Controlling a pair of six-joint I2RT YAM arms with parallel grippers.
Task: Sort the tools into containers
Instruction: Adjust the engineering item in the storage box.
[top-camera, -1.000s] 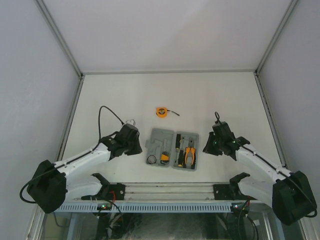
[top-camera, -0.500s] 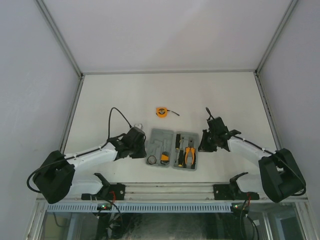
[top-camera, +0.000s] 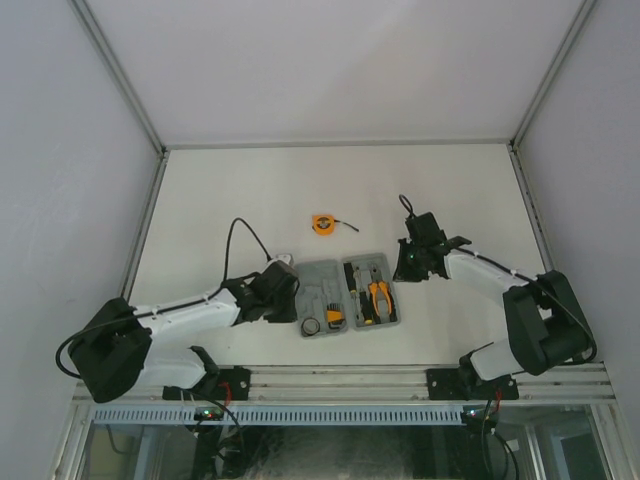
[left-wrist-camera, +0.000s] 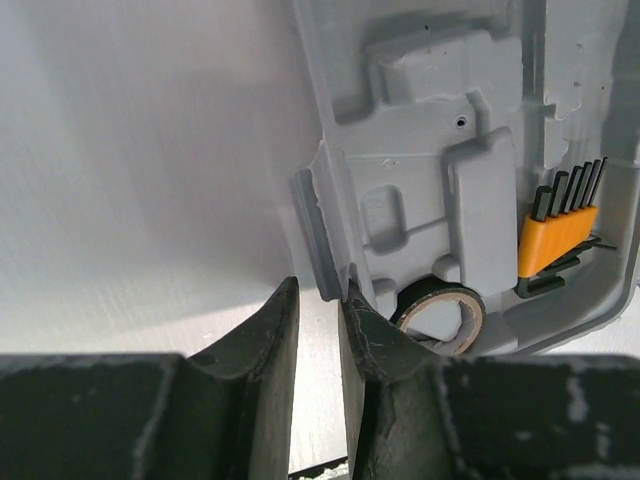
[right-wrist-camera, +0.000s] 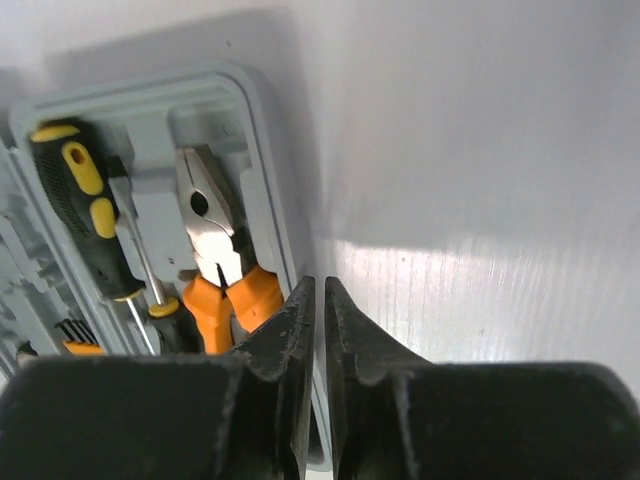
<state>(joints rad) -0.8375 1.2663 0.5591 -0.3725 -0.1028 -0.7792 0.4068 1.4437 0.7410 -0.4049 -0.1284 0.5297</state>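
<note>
The open grey tool case (top-camera: 318, 274) lies on the white surface (top-camera: 240, 190) between the two arms, slightly skewed, with both moulded halves facing up. In its right half sit the orange-handled pliers (top-camera: 379, 298) (right-wrist-camera: 222, 262), next to the right-hand rim, and beside them a black-and-yellow screwdriver (right-wrist-camera: 80, 195), with a second screwdriver's slim shaft (right-wrist-camera: 145, 265) running between the two. In the left half the orange hex-key set (top-camera: 332, 317) (left-wrist-camera: 560, 225) fills a near recess, and the small black ring (left-wrist-camera: 420, 297) lies in the near corner next to it; the larger recesses (left-wrist-camera: 420, 130) further in show bare grey plastic. The round orange tape measure (top-camera: 322, 224) is out on the surface beyond the case, well apart from it, with a short dark tail pointing right. The left gripper (top-camera: 293, 293) (left-wrist-camera: 315, 292) is low at the case's left rim. Its jaws stand a narrow slit apart, with the rim right at their tips and white surface showing through the gap. Whether they pinch the rim cannot be told. The right gripper (top-camera: 400, 270) (right-wrist-camera: 318, 285) is down at the case's right rim, just beside the pliers' handles. Its jaws are closed to a hairline gap over that rim, and whether any plastic is nipped between them cannot be told.
</note>
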